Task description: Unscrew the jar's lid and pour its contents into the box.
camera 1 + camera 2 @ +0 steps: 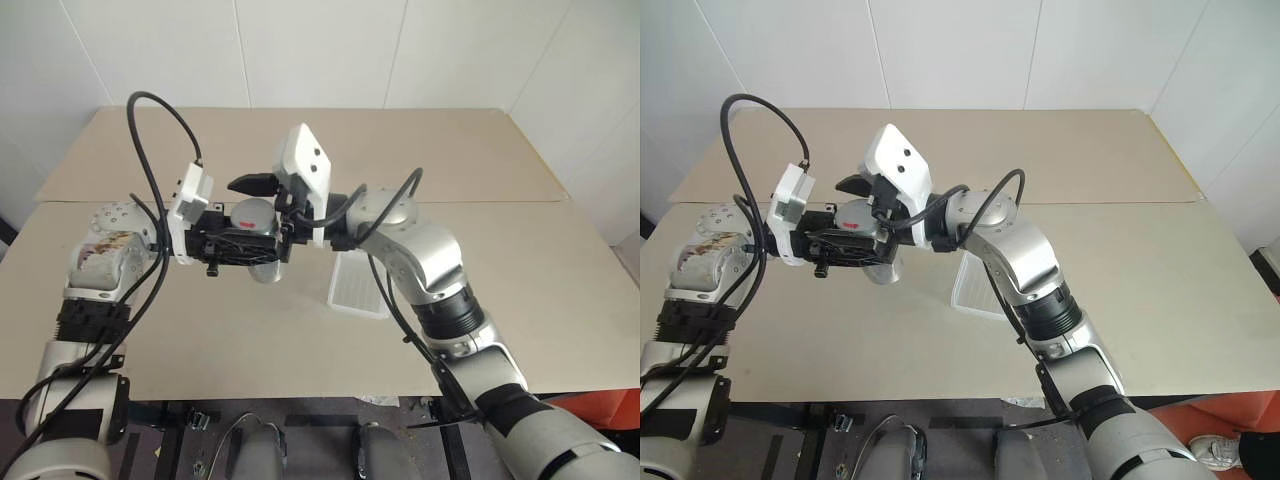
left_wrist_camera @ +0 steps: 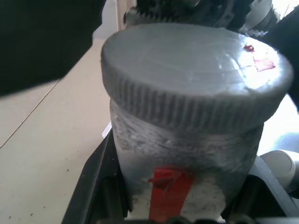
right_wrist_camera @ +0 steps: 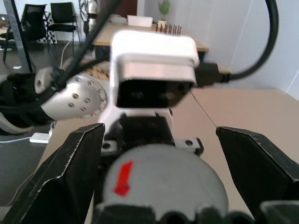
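The left gripper (image 1: 250, 245) has its fingers clamped on the jar (image 2: 182, 154), held above the tabletop (image 1: 250, 330) beside the box (image 1: 358, 285). The right gripper's (image 3: 159, 163) fingers (image 3: 65, 172) are spread wide, flanking the lid (image 2: 191, 74) without touching it.

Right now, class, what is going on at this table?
A two-armed robot is working on opening a jar. Its left gripper is shut on the jar, holding it above the table. The lid is on the jar. The right gripper has its fingers open on either side of the lid, not yet closed on it. The box lies on the table below the right arm, waiting for the contents.
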Tool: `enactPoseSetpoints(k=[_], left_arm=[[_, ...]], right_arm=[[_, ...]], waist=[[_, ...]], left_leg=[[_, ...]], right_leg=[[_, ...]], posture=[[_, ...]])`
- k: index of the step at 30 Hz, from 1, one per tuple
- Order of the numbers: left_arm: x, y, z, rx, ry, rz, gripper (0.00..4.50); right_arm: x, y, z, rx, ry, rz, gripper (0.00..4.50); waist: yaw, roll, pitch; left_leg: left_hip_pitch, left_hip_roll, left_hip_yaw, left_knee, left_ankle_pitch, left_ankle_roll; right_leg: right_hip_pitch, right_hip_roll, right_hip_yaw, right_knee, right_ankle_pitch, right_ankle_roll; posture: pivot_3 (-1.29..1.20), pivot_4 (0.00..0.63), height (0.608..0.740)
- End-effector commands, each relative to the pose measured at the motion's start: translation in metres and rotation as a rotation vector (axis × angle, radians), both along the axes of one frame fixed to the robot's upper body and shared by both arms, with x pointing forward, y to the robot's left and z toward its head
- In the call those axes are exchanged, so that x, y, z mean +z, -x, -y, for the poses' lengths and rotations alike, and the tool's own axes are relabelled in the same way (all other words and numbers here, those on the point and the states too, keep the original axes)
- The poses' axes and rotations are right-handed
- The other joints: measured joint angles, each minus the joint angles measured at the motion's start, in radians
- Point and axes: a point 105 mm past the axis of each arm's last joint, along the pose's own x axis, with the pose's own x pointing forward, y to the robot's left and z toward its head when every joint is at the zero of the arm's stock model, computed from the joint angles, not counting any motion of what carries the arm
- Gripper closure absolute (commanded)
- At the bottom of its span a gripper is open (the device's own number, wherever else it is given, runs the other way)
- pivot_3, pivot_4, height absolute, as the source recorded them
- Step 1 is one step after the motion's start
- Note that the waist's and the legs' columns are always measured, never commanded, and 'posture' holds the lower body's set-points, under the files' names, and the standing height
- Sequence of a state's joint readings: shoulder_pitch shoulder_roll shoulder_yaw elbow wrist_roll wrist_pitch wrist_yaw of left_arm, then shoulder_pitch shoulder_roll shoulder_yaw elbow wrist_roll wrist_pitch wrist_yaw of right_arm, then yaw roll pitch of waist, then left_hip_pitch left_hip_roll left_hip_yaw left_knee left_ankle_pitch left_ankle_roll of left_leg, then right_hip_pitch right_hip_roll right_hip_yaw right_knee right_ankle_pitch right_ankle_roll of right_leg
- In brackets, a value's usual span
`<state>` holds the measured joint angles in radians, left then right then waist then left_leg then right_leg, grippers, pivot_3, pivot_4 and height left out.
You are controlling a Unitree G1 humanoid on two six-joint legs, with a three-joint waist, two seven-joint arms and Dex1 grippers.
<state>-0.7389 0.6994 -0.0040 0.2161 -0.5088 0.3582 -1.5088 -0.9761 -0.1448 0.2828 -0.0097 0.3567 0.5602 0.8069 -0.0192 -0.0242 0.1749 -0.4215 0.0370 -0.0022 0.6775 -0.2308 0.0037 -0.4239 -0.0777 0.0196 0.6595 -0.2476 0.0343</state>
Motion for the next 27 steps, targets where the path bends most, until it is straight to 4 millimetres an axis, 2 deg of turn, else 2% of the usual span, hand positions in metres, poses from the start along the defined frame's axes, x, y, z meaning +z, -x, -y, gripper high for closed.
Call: enactPoseSetpoints(k=[1,9,19,27], left_arm=[[0.011,0.005,-0.001,-0.011,-0.002,0.042,2.56],[0.009,0.007,-0.005,-0.008,-0.001,0.035,2.56],[0.006,0.011,-0.012,-0.002,-0.001,0.031,2.56],[0.004,0.010,-0.014,0.005,-0.004,0.029,2.56]], right_arm=[[0.022,0.001,0.007,0.005,-0.048,0.076,0.05],[0.027,-0.010,0.032,-0.027,-0.083,0.076,0.05],[0.018,-0.025,0.070,-0.114,-0.063,0.073,0.05],[0.015,-0.022,0.086,-0.133,-0.061,0.076,0.05]], waist=[[0.000,0.000,0.000],[-0.001,0.000,0.000],[0.000,0.000,0.000],[-0.002,0.000,0.000]], left_leg=[[0.000,0.000,0.000,0.000,0.000,0.000],[0.000,0.000,0.000,0.000,0.000,0.000],[0.000,0.000,0.000,0.000,0.000,0.000],[0.000,0.000,0.000,-0.001,0.000,0.000]], right_leg=[[0.000,0.000,0.000,0.000,0.000,0.000],[0.000,0.000,0.000,0.000,0.000,0.000],[0.000,0.000,0.000,0.000,0.000,0.000],[0.000,0.000,0.000,-0.002,0.000,0.000]], posture=[[0.00,0.150,0.740],[0.00,0.150,0.740],[0.00,0.150,0.740],[0.00,0.150,0.740]])
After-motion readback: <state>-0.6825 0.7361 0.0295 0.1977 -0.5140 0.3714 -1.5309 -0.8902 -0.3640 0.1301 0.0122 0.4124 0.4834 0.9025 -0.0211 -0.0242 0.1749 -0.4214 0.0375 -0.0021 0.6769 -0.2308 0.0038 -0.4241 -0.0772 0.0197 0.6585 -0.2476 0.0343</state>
